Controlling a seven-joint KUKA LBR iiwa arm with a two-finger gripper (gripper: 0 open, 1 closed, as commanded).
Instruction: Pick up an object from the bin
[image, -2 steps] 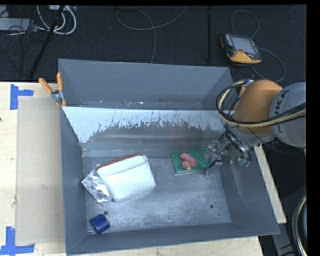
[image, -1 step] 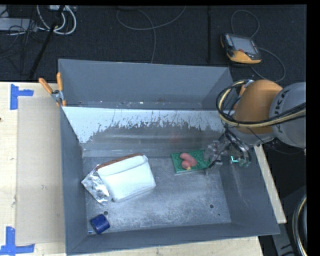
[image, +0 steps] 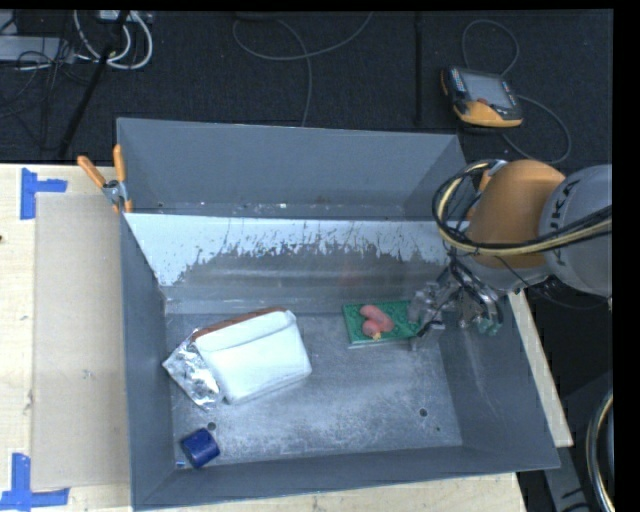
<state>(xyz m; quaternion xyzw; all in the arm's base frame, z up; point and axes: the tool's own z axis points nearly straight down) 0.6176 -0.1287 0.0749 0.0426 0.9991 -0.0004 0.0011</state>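
My gripper (image: 428, 318) hangs low at the right side of the bin, beneath the orange cover on the wrist. Its fingertips are at the right edge of a small green card with a pink lump on it (image: 377, 322), which lies flat on the bin floor right of centre. Whether the fingers touch the card I cannot make out.
A white packet with a brown edge (image: 252, 355) lies left of centre, with crumpled silver foil (image: 192, 372) against its left end. A small blue cap (image: 200, 447) sits in the front left corner. The arm and its cables reach in over the right rim.
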